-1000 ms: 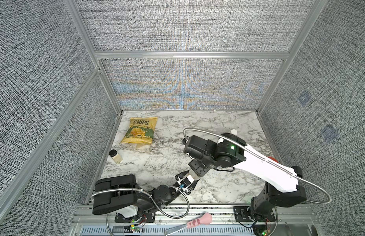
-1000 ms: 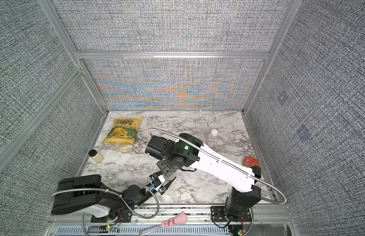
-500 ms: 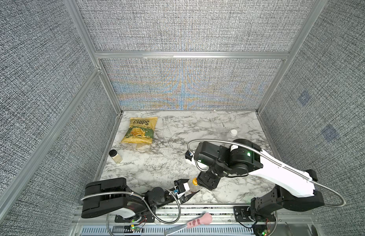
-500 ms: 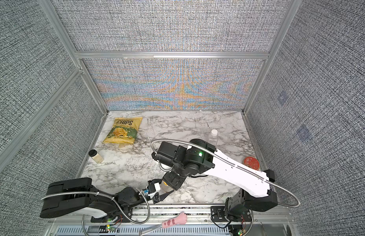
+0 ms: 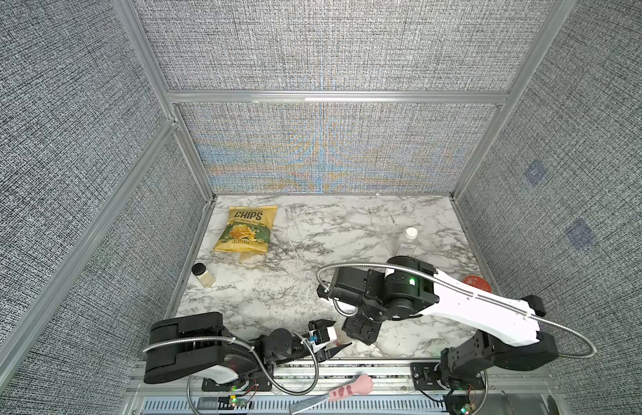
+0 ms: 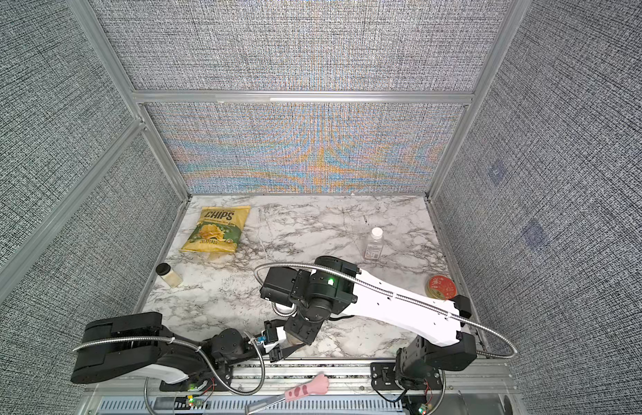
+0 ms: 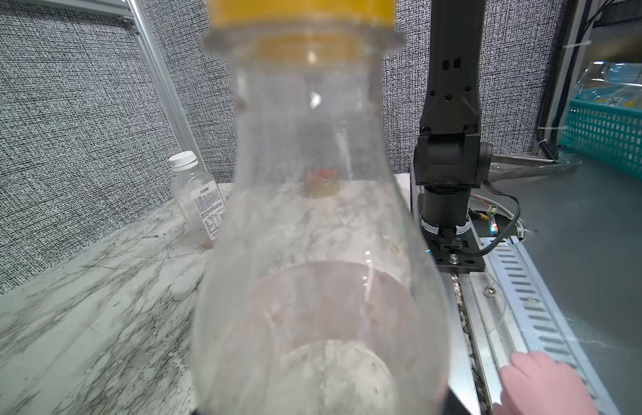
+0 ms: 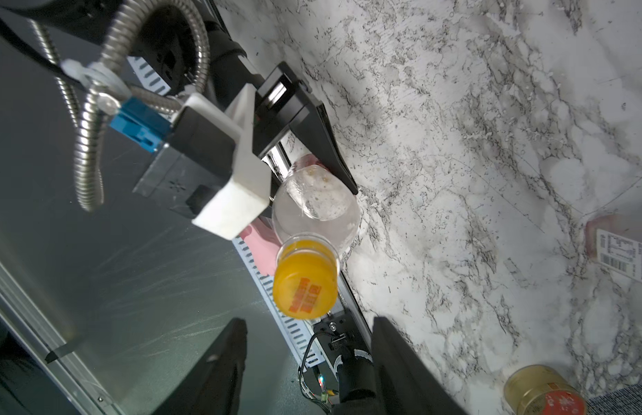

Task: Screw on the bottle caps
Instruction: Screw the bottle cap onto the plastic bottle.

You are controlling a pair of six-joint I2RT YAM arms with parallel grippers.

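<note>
Clear round plastic bottle (image 5: 339, 336) sits at the tabletop's (image 5: 312, 251) near edge in a top view. In your right wrist view, left fingers (image 8: 323, 143) pinch it, orange-yellow plastic cap (image 8: 305, 287) on its neck; right fingers (image 8: 222, 366) are spread, off the cap.

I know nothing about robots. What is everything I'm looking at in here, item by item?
chips bag: one, yellow, far left of the table
small jar: one, black lid, pale contents, left edge
white-capped bottle: one, clear, upright, far right
tin: one, red lid, right edge
orange-capped bottle: one, clear, front edge
pink-handled tool: one, pink and metal, front rail
basket: one, teal, outside the cell
table: one, white-grey marble
left pincer: one, black, shut on the orange-capped bottle
right pincer: one, black, open at the orange cap, not gripping it
</note>
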